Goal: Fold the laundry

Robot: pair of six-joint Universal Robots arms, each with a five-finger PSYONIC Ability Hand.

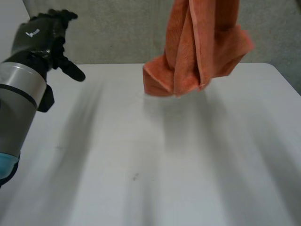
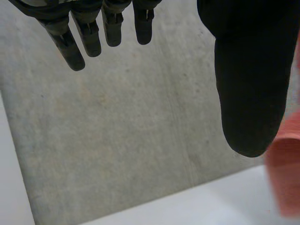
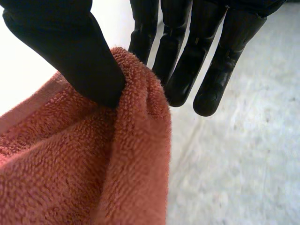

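The right hand (image 3: 70, 51) is clamped on the orange towel (image 3: 93, 164). In the right wrist view its thumb presses a ridge of the terry cloth against the nearest fingers (image 3: 140, 33), while the other fingers reach straight past the fold without touching it. The pinched spot is a bunched fold close to a hemmed edge, and from there the cloth falls away from the hand in thick pleats.

In the head view the orange towel (image 1: 197, 52) hangs above the far middle of the white table (image 1: 150, 165), a little toward the table's right side. Its long axis runs up and down: the top end leaves the view and the bottom end points at the tabletop. The cloth is gathered into several vertical folds. At the bunched lower end one folded corner points toward the table's left side, and a flap higher up sticks out toward the table's right side. The lowest fold hangs clear above the table.

The left hand (image 1: 44, 35) is raised over the table's far left corner, well apart from the towel, at the end of the grey left arm (image 1: 19, 94). In the left wrist view its fingers (image 2: 84, 33) are straight and set apart from the thumb, holding nothing. Beyond them lie the grey concrete wall (image 2: 117, 131), a strip of the table (image 2: 211, 206) and, beside the thumb, an edge of the towel (image 2: 286, 173).
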